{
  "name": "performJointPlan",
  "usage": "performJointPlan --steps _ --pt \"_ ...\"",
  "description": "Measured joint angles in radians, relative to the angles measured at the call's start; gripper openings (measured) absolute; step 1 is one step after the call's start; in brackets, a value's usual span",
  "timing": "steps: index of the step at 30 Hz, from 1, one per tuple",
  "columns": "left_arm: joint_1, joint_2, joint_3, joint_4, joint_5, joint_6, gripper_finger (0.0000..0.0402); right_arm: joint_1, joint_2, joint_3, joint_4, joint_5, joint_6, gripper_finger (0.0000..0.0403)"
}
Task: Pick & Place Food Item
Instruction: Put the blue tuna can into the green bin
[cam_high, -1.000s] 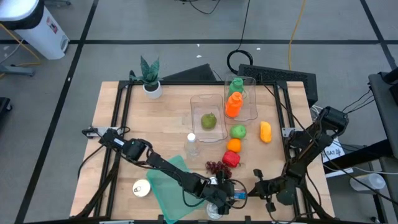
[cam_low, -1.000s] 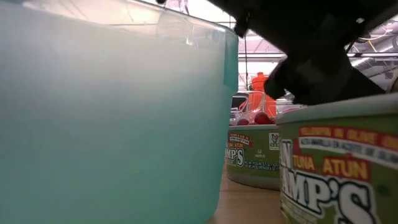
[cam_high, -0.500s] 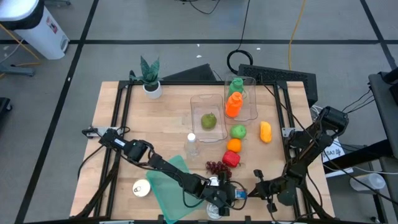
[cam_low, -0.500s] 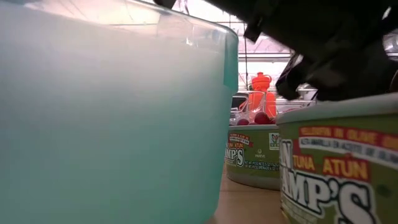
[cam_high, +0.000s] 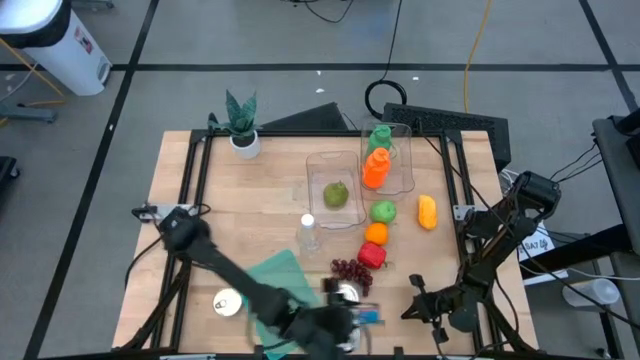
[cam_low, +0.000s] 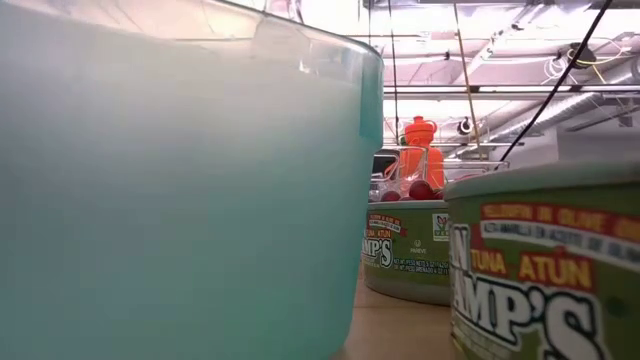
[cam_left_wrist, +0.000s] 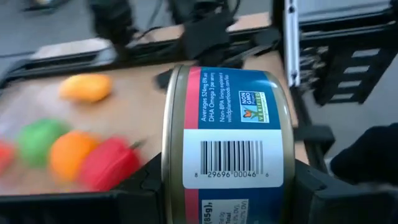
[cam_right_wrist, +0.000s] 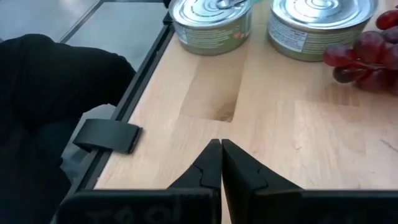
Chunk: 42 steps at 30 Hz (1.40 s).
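My left gripper (cam_left_wrist: 227, 186) is shut on a tuna can (cam_left_wrist: 230, 143) with a pink, white and blue label and a barcode. In the high view it sits near the table's near edge (cam_high: 365, 318), its arm blurred. Three more cans stand on the table (cam_low: 405, 250) (cam_low: 545, 270), two of them also seen in the right wrist view (cam_right_wrist: 211, 18) (cam_right_wrist: 320, 22). My right gripper (cam_right_wrist: 221, 162) is shut and hovers over bare wood at the near right corner (cam_high: 415, 305). A teal tub (cam_low: 180, 180) fills the left of the low view. My left gripper pinches the can between its two fingers (cam_left_wrist: 146, 190) (cam_left_wrist: 317, 186), one on each flat end. The rim (cam_left_wrist: 169, 143) is beside one finger. The can lies on its side across the fingers, its labelled wall facing the wrist camera. It is held off the table.
Red grapes (cam_high: 347, 268), a red pepper (cam_high: 372, 255), an orange (cam_high: 376, 233), a green fruit (cam_high: 383, 211) and a yellow fruit (cam_high: 427, 212) lie right of centre. Clear containers (cam_high: 335, 190) hold a green fruit and an orange bottle (cam_high: 375, 168). A potted plant (cam_high: 242, 125) stands far left.
My left gripper has risen out of the low view, where it hung over the nearest can. Its arm has swung toward the near edge and shows blurred in the high view. The three standing cans have stayed in place.
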Motion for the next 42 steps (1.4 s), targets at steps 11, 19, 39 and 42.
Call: performJointPlan --steps 11,19,39,42 --pt "-0.133 -0.14 0.001 -0.881 -0.013 -0.754 0.0184 0.007 0.0 0.0 0.0 0.001 -0.011 0.0" --pt "-0.096 -0.051 0.0 -1.136 0.258 -0.952 0.0184 0.007 0.0 0.0 0.0 0.002 -0.015 0.0" --pt "-0.018 0.135 -0.005 -1.18 0.457 -0.867 0.0184 0.007 0.0 0.0 0.0 0.005 -0.015 0.0" --pt "-0.013 0.139 -0.005 -1.179 0.437 -0.871 0.0184 0.007 0.0 0.0 0.0 0.005 -0.018 0.0"
